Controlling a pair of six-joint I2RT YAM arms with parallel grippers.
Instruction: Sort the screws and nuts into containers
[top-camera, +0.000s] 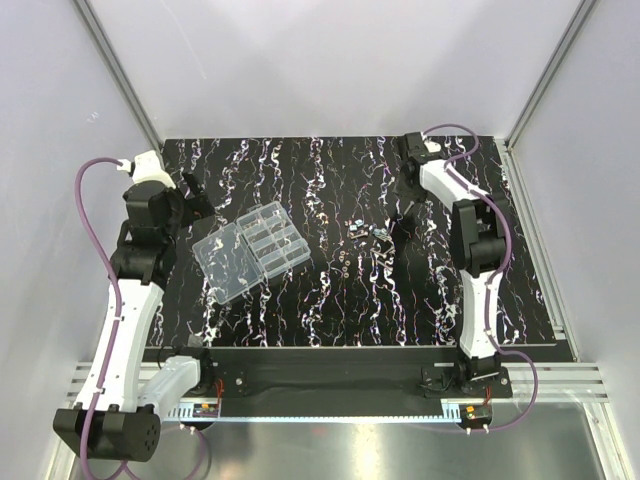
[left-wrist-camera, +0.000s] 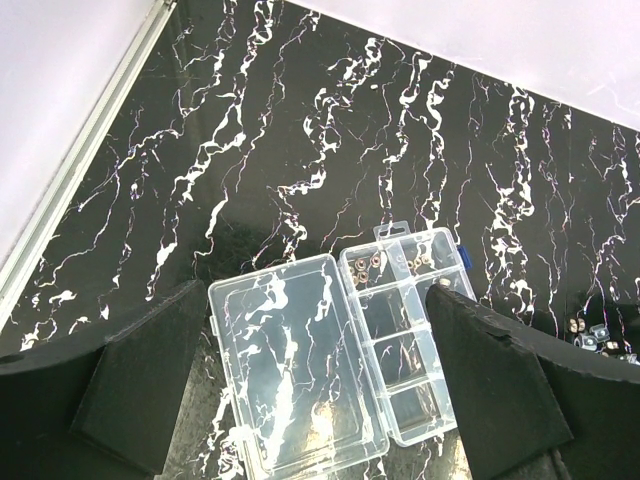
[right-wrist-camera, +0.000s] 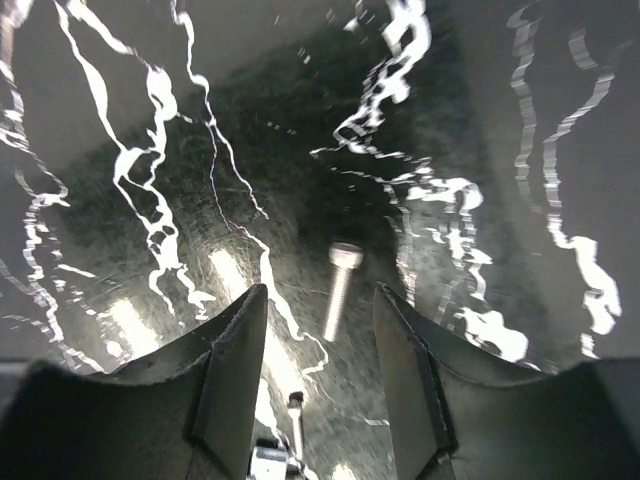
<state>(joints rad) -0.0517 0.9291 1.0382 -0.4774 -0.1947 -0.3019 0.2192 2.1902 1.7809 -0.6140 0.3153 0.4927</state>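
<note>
At the right wrist view's lower edge, a second thin screw and a silvery bit are cut off and hard to identify. Beyond them, one silvery round-headed screw lies untouched on the glossy black veined tabletop, between the spread fingers of the right gripper. The left gripper gapes wide above the clear plastic organiser box, whose lid lies flat open. Its two far containers hold what may be nuts.

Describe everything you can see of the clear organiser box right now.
The organiser box is clear plastic, lying open on the black marbled table. Its hinged lid rests flat beside the base, which is divided into small rectangular compartments. Two far compartments hold ring-shaped nuts; the nearer ones look empty.
</note>
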